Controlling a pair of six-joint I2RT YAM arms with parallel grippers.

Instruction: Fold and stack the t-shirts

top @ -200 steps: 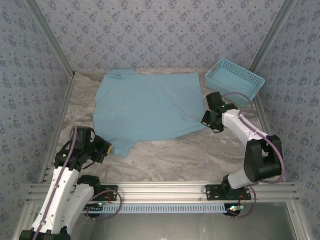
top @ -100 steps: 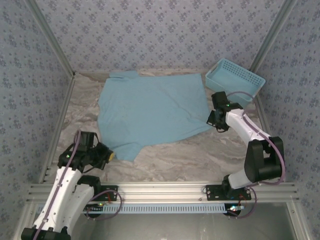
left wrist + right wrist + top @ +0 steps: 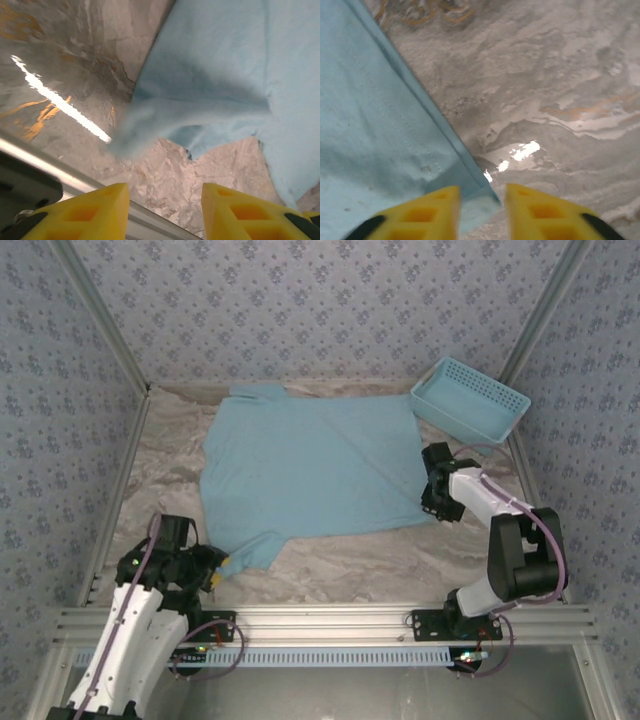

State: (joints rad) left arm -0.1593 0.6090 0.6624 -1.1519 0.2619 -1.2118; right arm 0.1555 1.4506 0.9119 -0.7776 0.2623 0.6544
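The light blue t-shirt [image 3: 310,475] lies spread flat on the marble table [image 3: 380,555], plain side up, with no print showing. My left gripper [image 3: 218,568] is at the near left, just short of the shirt's near-left sleeve [image 3: 165,125]. In the left wrist view its yellow fingers [image 3: 95,210] stand apart, with bare marble between them, and the left gripper [image 3: 165,202] is open. My right gripper [image 3: 440,508] sits at the shirt's near-right corner. The right gripper [image 3: 481,202] is open, and the hem corner [image 3: 480,200] lies loose in the gap.
A light blue plastic lattice basket [image 3: 470,400] stands at the back right, close to the right arm. The aluminium frame rail [image 3: 320,620] runs along the near edge, right behind the left gripper. Patterned walls close in the left, right and back sides.
The shirt has slid toward the right and the near edge, dragged by both grippers. Both grippers moved nearer to the bases. The left fingers now stand clear of the sleeve.
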